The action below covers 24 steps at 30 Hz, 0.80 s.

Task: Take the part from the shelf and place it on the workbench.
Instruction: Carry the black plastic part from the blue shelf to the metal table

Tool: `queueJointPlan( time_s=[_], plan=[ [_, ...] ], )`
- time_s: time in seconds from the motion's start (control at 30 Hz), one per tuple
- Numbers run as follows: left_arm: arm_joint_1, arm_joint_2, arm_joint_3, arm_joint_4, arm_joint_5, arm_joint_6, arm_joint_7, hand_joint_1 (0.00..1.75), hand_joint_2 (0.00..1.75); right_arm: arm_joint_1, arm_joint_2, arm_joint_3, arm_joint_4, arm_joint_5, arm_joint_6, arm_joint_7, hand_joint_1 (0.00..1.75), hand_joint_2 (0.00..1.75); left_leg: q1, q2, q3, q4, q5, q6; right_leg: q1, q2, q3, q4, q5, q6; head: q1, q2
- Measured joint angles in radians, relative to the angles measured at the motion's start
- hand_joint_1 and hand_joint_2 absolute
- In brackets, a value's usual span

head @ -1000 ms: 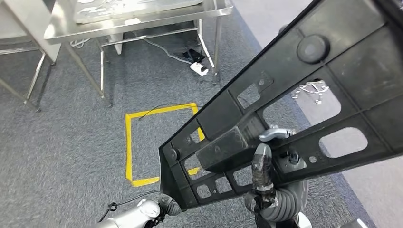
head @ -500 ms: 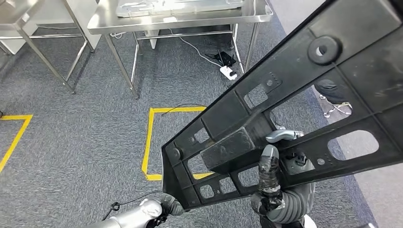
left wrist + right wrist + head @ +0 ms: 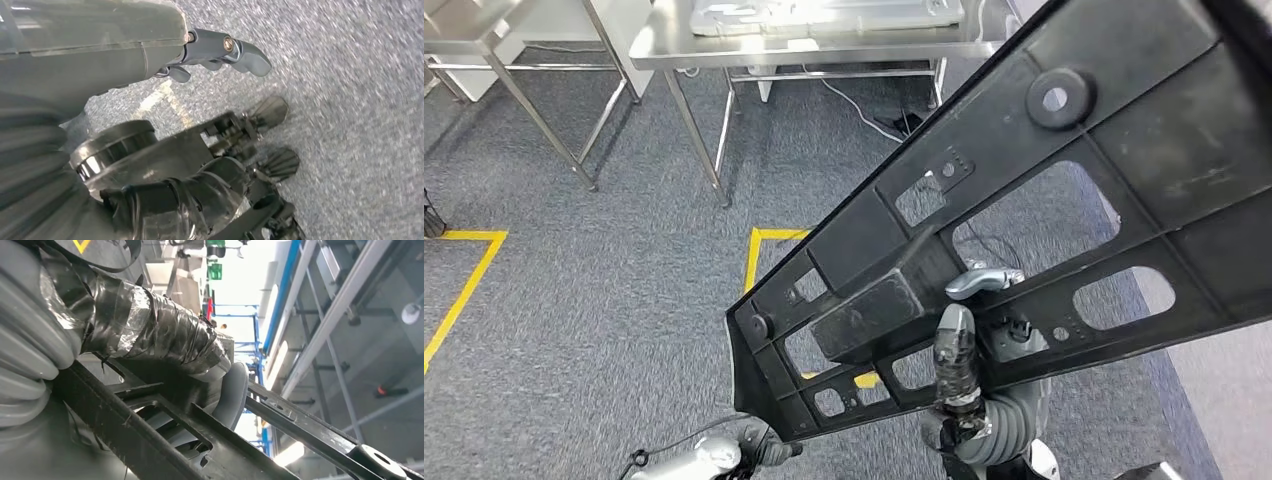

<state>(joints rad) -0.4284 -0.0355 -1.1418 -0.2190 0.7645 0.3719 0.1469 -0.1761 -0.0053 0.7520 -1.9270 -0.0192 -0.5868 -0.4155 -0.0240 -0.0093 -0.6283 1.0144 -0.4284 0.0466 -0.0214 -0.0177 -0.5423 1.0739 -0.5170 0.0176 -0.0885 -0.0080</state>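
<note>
The part point(image 3: 1124, 150) is a large black ribbed plastic panel with several cut-outs, held tilted across the right of the head view. My right hand point(image 3: 964, 385) grips its lower edge, the taped thumb point(image 3: 150, 330) lying over the ribs of the part point(image 3: 160, 450). My left hand point(image 3: 759, 447) is empty, near the panel's lowest corner. In the left wrist view its fingers stick out from its own grey body. The steel workbench point(image 3: 824, 48) stands ahead at the top, with a flat metal tray on it.
Grey carpet lies between me and the bench, marked with a yellow taped square point(image 3: 754, 262) and another taped corner point(image 3: 464, 290). A second steel table point(image 3: 484, 30) stands at the far left. Cables point(image 3: 894, 120) trail under the bench.
The camera has moved: the bench and the yellow square have slid right in the picture and another taped corner has appeared at left. My right hand keeps the panel as before.
</note>
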Motion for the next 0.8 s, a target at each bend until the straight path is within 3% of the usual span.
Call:
queueJointPlan(
  time_s=[0.07, 0.17, 0.2, 0.23, 0.3, 0.37, 0.47, 0.53, 0.6, 0.67, 0.7, 0.73, 0.8],
  plan=[
    [0.0, 0.002, 0.0, 0.0, 0.0, 0.003, 0.004, 0.0, 1.75, -0.006, 0.0, 0.002, 0.004, -0.002, -0.003, 0.007, 1.75, 1.75, 0.004, -0.003, 0.024, -0.008, -0.006, 0.011, 0.001, 0.006, -0.038, 0.072, -0.027, 0.004, 0.005, 0.0],
    [0.005, 0.002, 0.0, 0.0, 0.0, 0.005, 0.005, 0.0, 1.75, -0.007, 0.0, 0.003, 0.012, -0.004, -0.008, 0.01, 1.75, 1.75, 0.005, -0.007, 0.036, -0.007, -0.021, 0.018, 0.002, 0.013, -0.152, 0.227, -0.081, 0.012, 0.011, 0.0],
    [0.008, 0.003, 0.0, 0.0, 0.0, 0.005, 0.006, 0.0, 1.75, -0.007, 0.0, 0.003, 0.015, -0.004, -0.008, 0.01, 1.75, 1.75, 0.005, -0.01, 0.041, -0.006, -0.028, 0.017, 0.002, 0.013, -0.173, 0.237, -0.074, 0.014, 0.011, 0.0],
    [0.011, 0.003, 0.0, 0.0, 0.0, 0.005, 0.006, 0.0, 1.75, -0.007, 0.0, 0.004, 0.018, -0.004, -0.008, 0.01, 1.75, 1.75, 0.006, -0.012, 0.049, -0.003, -0.035, 0.015, 0.002, 0.014, -0.176, 0.212, -0.045, 0.015, 0.011, 0.0],
    [0.013, 0.003, 0.0, 0.0, 0.0, 0.005, 0.006, 0.0, 1.75, -0.007, 0.0, 0.004, 0.022, -0.004, -0.008, 0.01, 1.75, 1.75, 0.008, -0.016, 0.065, 0.002, -0.052, 0.01, 0.001, 0.015, -0.141, 0.091, 0.045, 0.014, 0.012, 0.0],
    [0.012, 0.002, 0.0, 0.0, -0.001, 0.006, 0.006, 0.0, 1.75, -0.008, 0.0, 0.005, 0.025, -0.005, -0.01, 0.01, 1.75, 1.75, 0.008, -0.019, 0.072, 0.008, -0.067, 0.0, 0.006, 0.018, -0.112, -0.003, 0.079, 0.006, 0.013, 0.0],
    [0.014, 0.002, 0.0, 0.0, -0.002, 0.01, 0.007, 0.0, 1.75, -0.008, 0.0, 0.007, 0.029, -0.006, -0.012, 0.012, 1.75, 1.75, 0.006, -0.018, 0.078, 0.012, -0.076, -0.015, 0.008, 0.018, -0.1, -0.025, 0.082, -0.015, 0.013, 0.0],
    [0.015, 0.001, 0.0, 0.0, -0.002, 0.013, 0.008, 0.0, 1.75, -0.009, 0.0, 0.009, 0.029, -0.008, -0.013, 0.014, 1.75, 1.75, 0.008, -0.014, 0.064, 0.049, -0.078, -0.023, 0.005, 0.017, -0.084, -0.033, 0.083, -0.025, 0.012, 0.0],
    [0.015, -0.002, 0.0, 0.0, -0.002, 0.015, 0.008, 0.0, 1.75, -0.01, 0.0, 0.011, 0.029, -0.01, -0.015, 0.017, 1.75, 1.75, 0.013, -0.008, 0.002, 0.154, -0.099, -0.034, 0.004, 0.014, -0.068, -0.04, 0.076, -0.032, 0.012, 0.0],
    [0.019, -0.003, 0.0, 0.0, -0.001, 0.015, 0.008, 0.0, 1.75, -0.011, 0.0, 0.013, 0.03, -0.012, -0.017, 0.021, 1.75, 1.75, 0.02, -0.006, -0.078, 0.263, -0.142, -0.043, 0.003, 0.013, -0.056, -0.041, 0.064, -0.035, 0.011, 0.0],
    [0.022, -0.003, 0.0, 0.0, -0.001, 0.015, 0.008, 0.0, 1.75, -0.01, 0.0, 0.014, 0.031, -0.013, -0.018, 0.024, 1.75, 1.75, 0.024, -0.006, -0.103, 0.282, -0.152, -0.047, 0.003, 0.014, -0.048, -0.041, 0.058, -0.034, 0.011, 0.0],
    [0.025, -0.003, 0.0, 0.0, -0.001, 0.015, 0.008, 0.0, 1.75, -0.01, 0.0, 0.015, 0.032, -0.013, -0.02, 0.026, 1.75, 1.75, 0.027, -0.005, -0.111, 0.268, -0.141, -0.049, 0.003, 0.015, -0.04, -0.041, 0.051, -0.032, 0.011, 0.0],
    [0.027, -0.004, 0.0, 0.0, -0.004, 0.013, 0.009, 0.0, 1.75, -0.009, 0.0, 0.017, 0.033, -0.012, -0.026, 0.027, 1.75, 1.75, 0.031, -0.002, -0.08, 0.153, -0.06, -0.049, 0.002, 0.016, -0.019, -0.041, 0.036, -0.027, 0.011, 0.0]
  ],
)
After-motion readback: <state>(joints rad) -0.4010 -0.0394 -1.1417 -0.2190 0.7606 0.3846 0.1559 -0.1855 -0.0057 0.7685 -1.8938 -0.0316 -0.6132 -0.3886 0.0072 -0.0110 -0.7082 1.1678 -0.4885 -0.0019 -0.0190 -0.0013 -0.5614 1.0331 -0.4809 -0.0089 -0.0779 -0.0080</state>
